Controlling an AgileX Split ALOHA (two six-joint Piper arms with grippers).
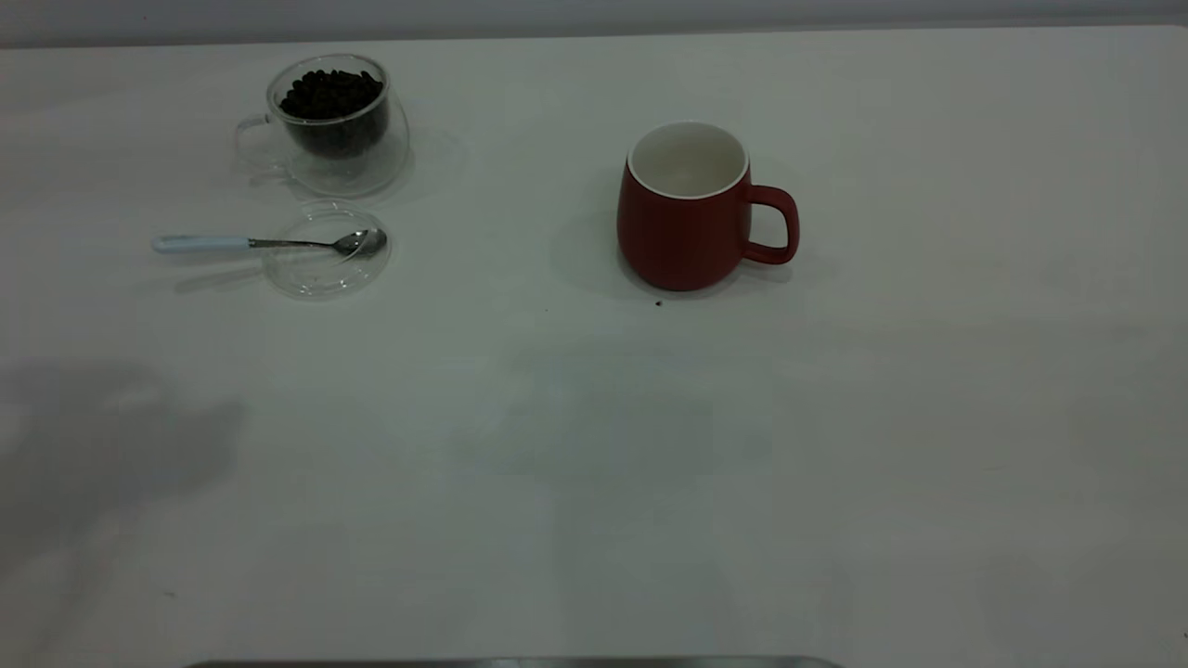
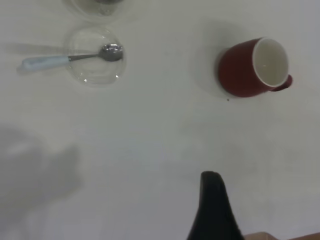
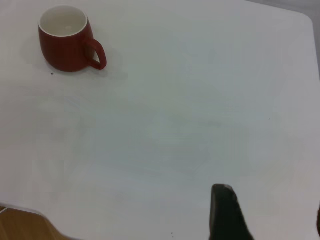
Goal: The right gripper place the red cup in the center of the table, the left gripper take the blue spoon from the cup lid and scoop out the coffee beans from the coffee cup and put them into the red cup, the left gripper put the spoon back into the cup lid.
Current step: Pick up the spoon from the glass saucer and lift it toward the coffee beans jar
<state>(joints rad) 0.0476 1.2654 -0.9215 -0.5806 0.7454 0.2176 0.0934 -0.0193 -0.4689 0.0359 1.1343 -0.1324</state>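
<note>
The red cup (image 1: 682, 232) stands upright on the table (image 1: 594, 464) a little right of the middle, its handle pointing right and its white inside bare; it also shows as the red cup (image 2: 245, 70) and the red cup (image 3: 65, 47). At the far left the coffee cup (image 1: 339, 148) holds the coffee beans (image 1: 329, 97). Just in front of it the blue spoon (image 1: 200, 244) rests with its bowl in the cup lid (image 1: 316, 269). Neither arm appears in the exterior view. My left gripper (image 2: 265, 192) and right gripper (image 3: 270, 200) hover open over bare table, far from everything.
A tiny dark speck (image 1: 658, 302) lies just in front of the red cup. The table's rounded corner and edge (image 3: 30, 212) run close to the right gripper, with wooden floor beyond. A grey strip (image 1: 510, 662) lines the near edge.
</note>
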